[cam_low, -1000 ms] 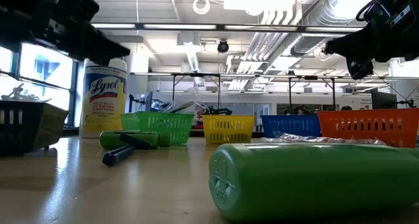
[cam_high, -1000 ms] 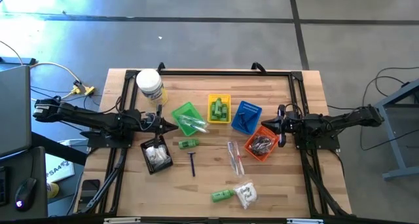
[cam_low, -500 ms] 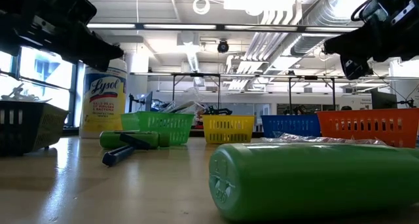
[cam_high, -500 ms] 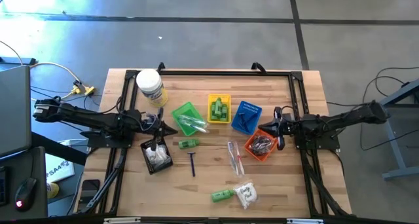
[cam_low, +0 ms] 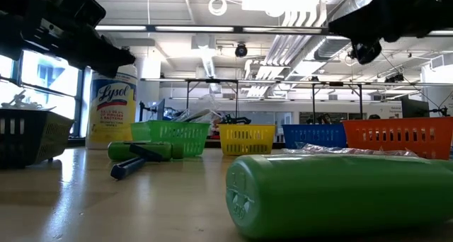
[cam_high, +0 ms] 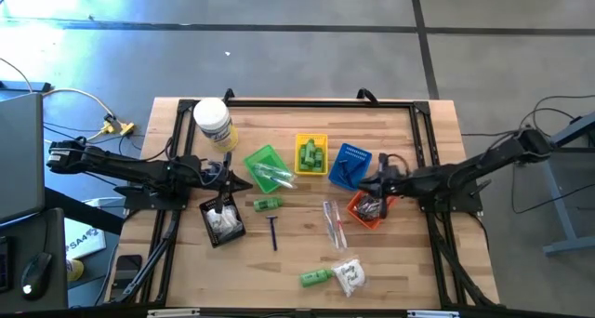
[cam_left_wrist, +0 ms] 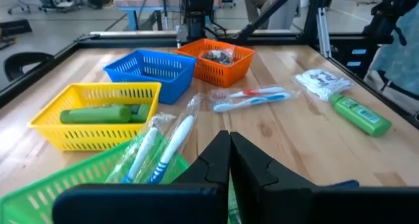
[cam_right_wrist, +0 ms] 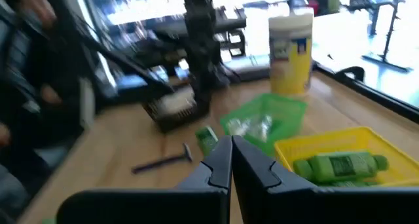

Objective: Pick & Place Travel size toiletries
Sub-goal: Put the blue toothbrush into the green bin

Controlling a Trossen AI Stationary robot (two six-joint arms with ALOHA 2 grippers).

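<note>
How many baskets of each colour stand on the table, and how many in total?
Green basket: 1
Yellow basket: 1
Blue basket: 1
Orange basket: 1
Black basket: 1
Total: 5

A robotics lab or workshop: a pale wooden worktable point(cam_high: 297, 253) stands on a grey concrete floor point(cam_high: 297, 48); exposed white ceiling ducts point(cam_low: 311, 30) run upper right, with more metal-framed workbenches point(cam_low: 212, 93) mid-frame.

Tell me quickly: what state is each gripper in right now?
Left gripper: closed, holding nothing, beside the green basket.
Right gripper: closed, holding nothing, above the orange basket.
</note>
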